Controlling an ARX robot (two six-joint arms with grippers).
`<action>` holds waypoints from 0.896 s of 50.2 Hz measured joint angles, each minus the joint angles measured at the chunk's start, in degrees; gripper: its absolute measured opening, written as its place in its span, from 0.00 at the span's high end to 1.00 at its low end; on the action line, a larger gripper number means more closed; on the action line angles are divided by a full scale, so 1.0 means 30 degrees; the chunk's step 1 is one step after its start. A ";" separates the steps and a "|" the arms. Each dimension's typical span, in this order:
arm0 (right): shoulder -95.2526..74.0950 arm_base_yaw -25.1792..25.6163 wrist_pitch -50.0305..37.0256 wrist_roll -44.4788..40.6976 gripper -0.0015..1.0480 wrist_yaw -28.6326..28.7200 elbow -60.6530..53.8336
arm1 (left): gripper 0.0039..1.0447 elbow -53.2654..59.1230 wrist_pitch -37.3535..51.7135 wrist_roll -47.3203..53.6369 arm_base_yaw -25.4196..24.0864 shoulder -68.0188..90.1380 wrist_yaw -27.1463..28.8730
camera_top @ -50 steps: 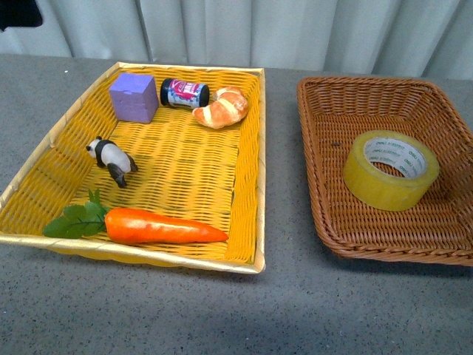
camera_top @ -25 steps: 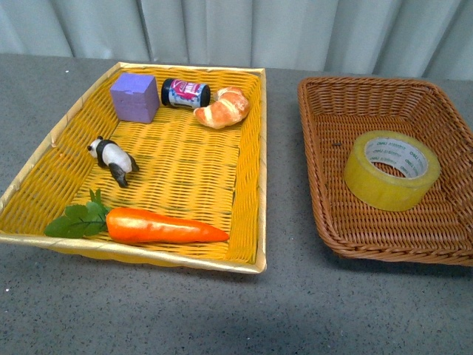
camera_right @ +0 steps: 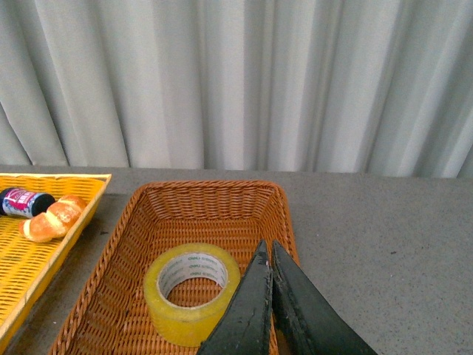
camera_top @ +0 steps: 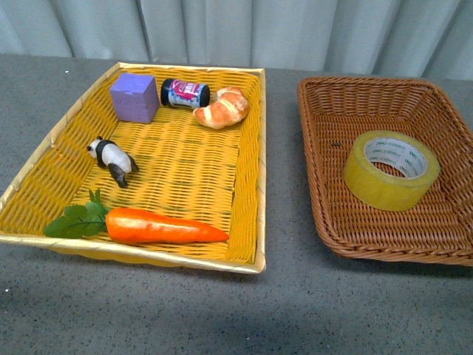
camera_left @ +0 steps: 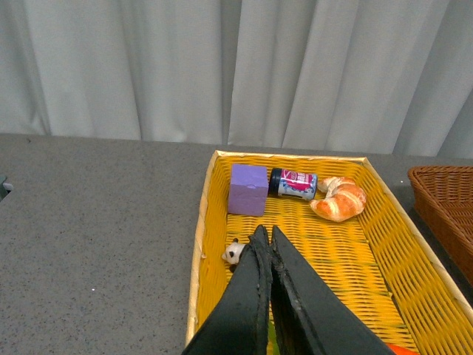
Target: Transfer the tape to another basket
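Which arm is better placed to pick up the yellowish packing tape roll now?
The right. Its shut tool is held high, just short of the dark brown wicker basket holding the yellowish tape roll; the left tool is short of the bright yellow woven basket.

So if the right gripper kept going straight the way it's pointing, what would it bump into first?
Probably the curtain at the back. The right gripper, shut and empty, points nearly level, out above the brown basket, so it would likely miss the roll. Depth is hard to judge, so I can't be sure it would clear the tape.
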State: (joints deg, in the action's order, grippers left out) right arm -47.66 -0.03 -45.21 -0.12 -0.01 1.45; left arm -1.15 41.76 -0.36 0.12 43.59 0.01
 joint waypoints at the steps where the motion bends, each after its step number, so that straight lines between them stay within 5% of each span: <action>1: 0.0313 0.0000 0.0270 0.0000 0.99 0.0007 -0.0051 | 0.96 0.0000 -0.0255 0.0000 0.0000 -0.0299 0.0007; 45: 0.9646 0.0000 0.8772 0.0000 0.99 0.0015 -0.0386 | 0.96 0.0029 -0.8247 0.0015 0.0000 -0.8939 0.0000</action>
State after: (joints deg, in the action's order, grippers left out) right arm -18.72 -0.03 -18.90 -0.12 0.03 0.30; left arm -1.06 17.02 -0.32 0.12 16.78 0.01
